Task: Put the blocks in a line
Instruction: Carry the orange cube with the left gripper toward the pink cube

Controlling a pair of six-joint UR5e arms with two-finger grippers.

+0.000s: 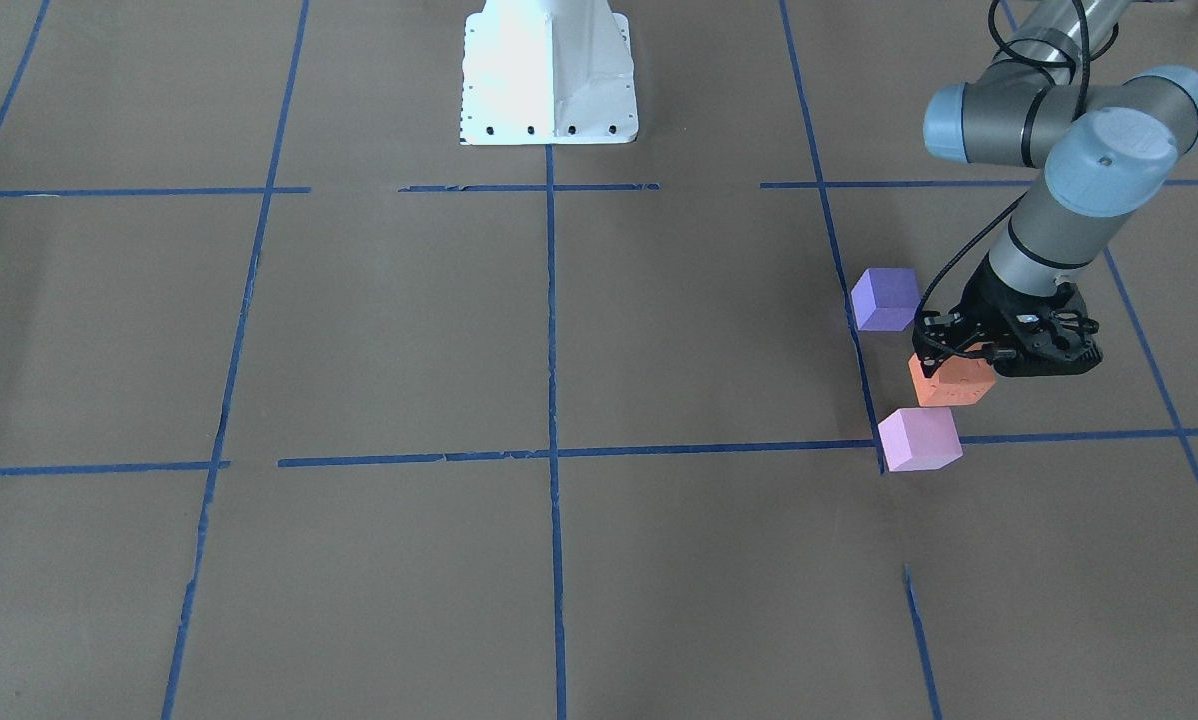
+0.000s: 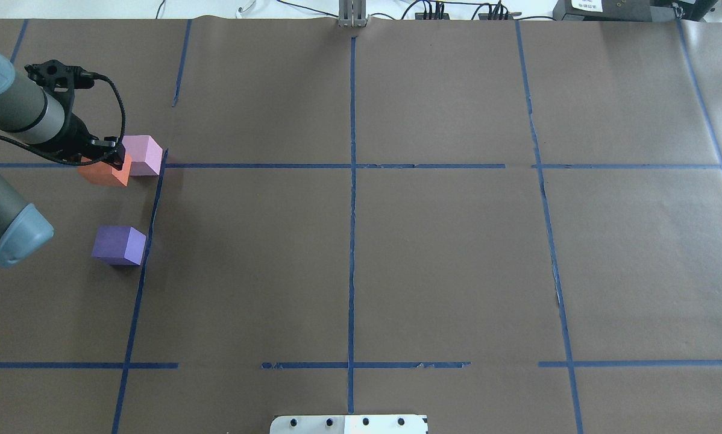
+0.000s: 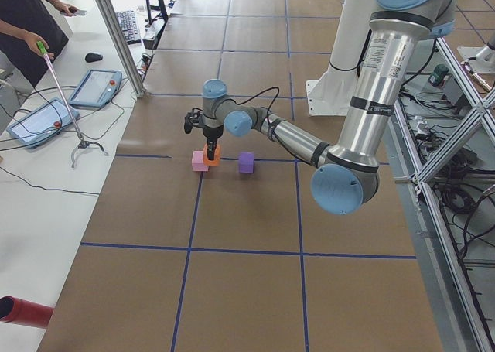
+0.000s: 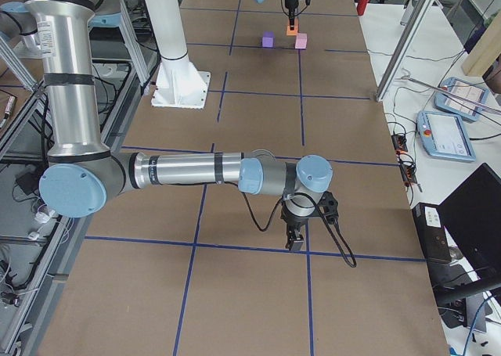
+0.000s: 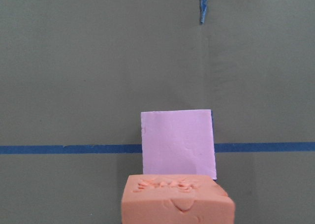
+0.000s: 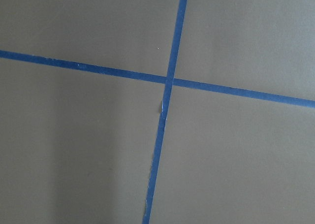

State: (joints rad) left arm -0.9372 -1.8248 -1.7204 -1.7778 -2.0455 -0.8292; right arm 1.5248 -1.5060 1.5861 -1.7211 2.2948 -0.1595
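Note:
My left gripper (image 1: 959, 352) is shut on the orange block (image 1: 949, 385) from above, low over the table at its left side. It also shows in the overhead view (image 2: 105, 158) over the orange block (image 2: 103, 173). The pale pink block (image 1: 919, 438) lies right beside the orange one, on a tape line; the left wrist view shows it (image 5: 178, 143) just beyond the orange block (image 5: 177, 202). The blue-violet block (image 1: 884, 298) stands apart, nearer the robot (image 2: 119, 245). My right gripper (image 4: 295, 242) points down at the table far from the blocks; I cannot tell whether it is open.
Brown paper covers the table (image 2: 433, 253), marked with a blue tape grid. The white robot base (image 1: 549, 75) stands at the table's near edge. The right wrist view shows only a tape crossing (image 6: 168, 80). An operator's table with tablets (image 3: 46, 120) lies beyond the far edge.

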